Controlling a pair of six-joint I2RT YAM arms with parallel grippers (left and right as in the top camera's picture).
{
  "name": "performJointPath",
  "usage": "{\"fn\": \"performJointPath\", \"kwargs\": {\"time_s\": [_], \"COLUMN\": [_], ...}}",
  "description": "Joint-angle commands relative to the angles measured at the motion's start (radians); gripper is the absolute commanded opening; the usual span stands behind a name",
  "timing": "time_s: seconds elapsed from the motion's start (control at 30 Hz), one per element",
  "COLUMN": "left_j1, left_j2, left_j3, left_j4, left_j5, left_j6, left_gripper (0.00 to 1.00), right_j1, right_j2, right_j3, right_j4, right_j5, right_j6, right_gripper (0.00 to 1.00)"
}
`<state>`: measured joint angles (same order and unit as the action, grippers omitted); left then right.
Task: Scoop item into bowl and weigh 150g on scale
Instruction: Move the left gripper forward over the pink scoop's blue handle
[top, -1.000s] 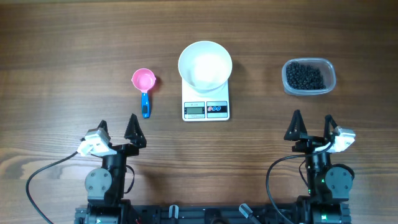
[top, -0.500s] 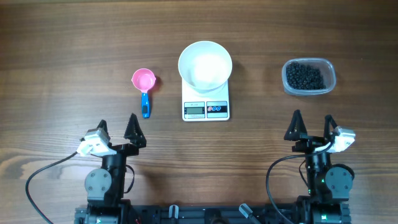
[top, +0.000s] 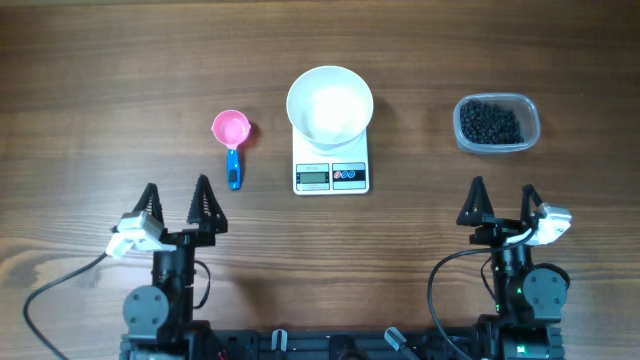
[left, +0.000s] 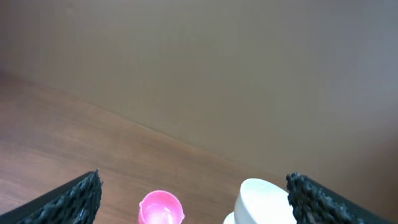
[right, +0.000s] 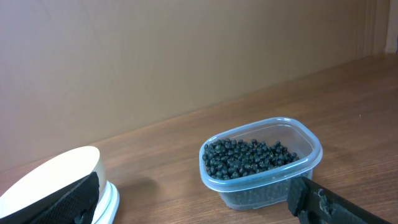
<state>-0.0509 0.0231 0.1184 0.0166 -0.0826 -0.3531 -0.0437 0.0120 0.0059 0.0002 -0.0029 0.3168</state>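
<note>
The white bowl (top: 330, 104) sits empty on the small white scale (top: 331, 170) at the table's middle; the bowl (left: 264, 200) (right: 50, 177) also shows in both wrist views. Black beads (top: 490, 122) (right: 249, 157) fill a clear plastic tub (top: 497, 124) (right: 262, 163) at the right. A pink scoop with a blue handle (top: 231, 140) (left: 160, 208) lies left of the scale. My left gripper (top: 176, 199) (left: 193, 202) stands open near the front left edge, empty. My right gripper (top: 502, 201) (right: 196, 199) is open at the front right, below the tub.
The wooden table (top: 100, 90) stretches around the things. Cables run from both arm bases at the front edge (top: 60, 280).
The left arm has swung a little to the left and its gripper now points straight up the table. The right arm and the objects have not moved.
</note>
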Motion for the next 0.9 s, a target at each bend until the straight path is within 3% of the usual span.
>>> {"fn": "performJointPath", "kwargs": {"time_s": [0.0,0.13,0.3,0.47,0.87], "left_j1": [-0.002,-0.002,-0.002,-0.002,-0.002], "left_j2": [0.058,0.219,0.54,0.851,1.286], "left_j3": [0.198,0.461,0.833,1.09,1.13], "left_j4": [-0.085,-0.294,-0.59,-0.808,-0.845], "left_j5": [-0.012,-0.012,-0.012,-0.012,-0.004], "left_j6": [0.017,0.055,0.089,0.088,0.084], "left_gripper": [1.0,1.0,1.0,1.0,1.0], "right_j1": [0.002,0.002,0.002,0.001,0.002], "right_j2": [-0.007,-0.007,-0.007,-0.007,-0.007], "right_j3": [0.0,0.0,0.0,0.0,0.0], "right_j4": [0.006,0.006,0.006,0.006,0.006], "right_j5": [0.003,0.003,0.003,0.003,0.003], "right_j6": [0.005,0.005,0.005,0.005,0.005], "right_gripper": [1.0,1.0,0.99,1.0,1.0]}}
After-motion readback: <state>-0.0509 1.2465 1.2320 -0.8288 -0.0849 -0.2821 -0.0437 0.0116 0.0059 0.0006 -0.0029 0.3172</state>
